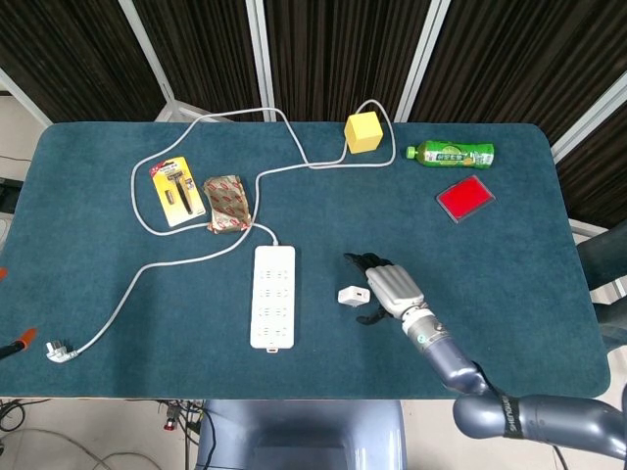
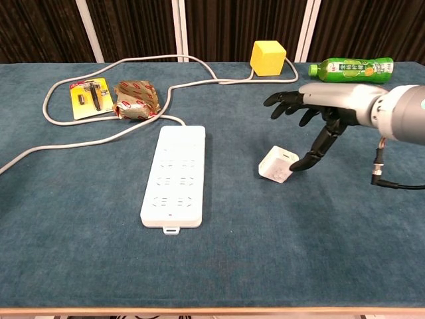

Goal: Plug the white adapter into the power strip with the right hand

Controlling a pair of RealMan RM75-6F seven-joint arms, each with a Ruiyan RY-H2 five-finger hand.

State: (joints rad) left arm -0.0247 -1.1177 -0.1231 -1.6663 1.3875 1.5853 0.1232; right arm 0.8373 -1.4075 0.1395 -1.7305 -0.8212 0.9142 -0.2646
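- White adapter (image 2: 279, 165) lies tipped on the teal worktop (image 2: 80, 252), just to the right of the power strip (image 2: 175, 174), not yet lifted; its prongs cannot be made out in either view.
- Right hand (image 2: 325, 109) hangs over and just beside the adapter, fingers (image 2: 284, 100) spread wide, nothing held. Thumb tip sits at the adapter's right edge; cannot tell if it touches.
- Left hand is visible only by its orange fingertips, at the left edge of the head view.
- Risk: closing from this pose could push the small, light block sideways on the cloth rather than trap it, since only the thumb is low and the other fingers are above it.
- Risk: the adapter rests on an edge, so a one-sided touch may roll it, leaving the prongs facing an unknown way.
- Risk: a grasp with unchecked prong orientation would likely force a regrip before insertion into the power strip.
- Risk: the strip is loose on the worktop; an off-centre press may slide it towards its white cable (image 1: 196, 257).
- Yellow cube (image 1: 362, 132), green bottle (image 1: 453, 153) and red pad (image 1: 464, 199) lie well apart; no interference expected.
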